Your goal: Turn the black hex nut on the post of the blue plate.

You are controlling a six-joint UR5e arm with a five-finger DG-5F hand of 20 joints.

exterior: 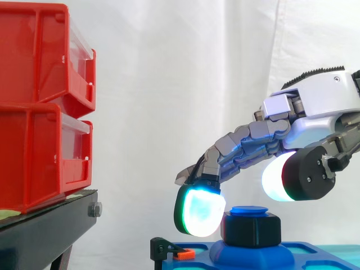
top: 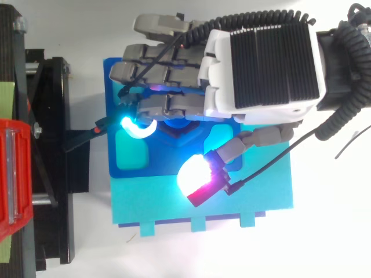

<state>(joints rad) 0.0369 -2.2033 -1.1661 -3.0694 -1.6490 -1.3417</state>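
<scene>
Black hex nut (exterior: 250, 229) sits on the blue-capped post (exterior: 249, 211) of the blue plate (top: 113, 92). Hand (exterior: 320, 101) is above it, fingers extended and spread, gripping nothing. Cyan-green fingertip pad (exterior: 199, 216) is at the nut's left flank, contact uncertain. White thumb pad (exterior: 275, 179) is raised clear.

My white-shelled robotic hand (exterior: 318, 98) extends in from the right edge of the side view, back upward and palm facing down. Its grey jointed fingers (exterior: 247, 143) stretch forward from the palm and slope downward, only gently bent, lying side by side. The foremost thick fingertip pad (exterior: 198, 212) glows cyan-green at the hand's lowest point, well ahead of the palm. I see the thumb (top: 243, 145) angled out from under the palm, apart from the fingers, its pad (exterior: 275, 179) glowing white with red.
</scene>
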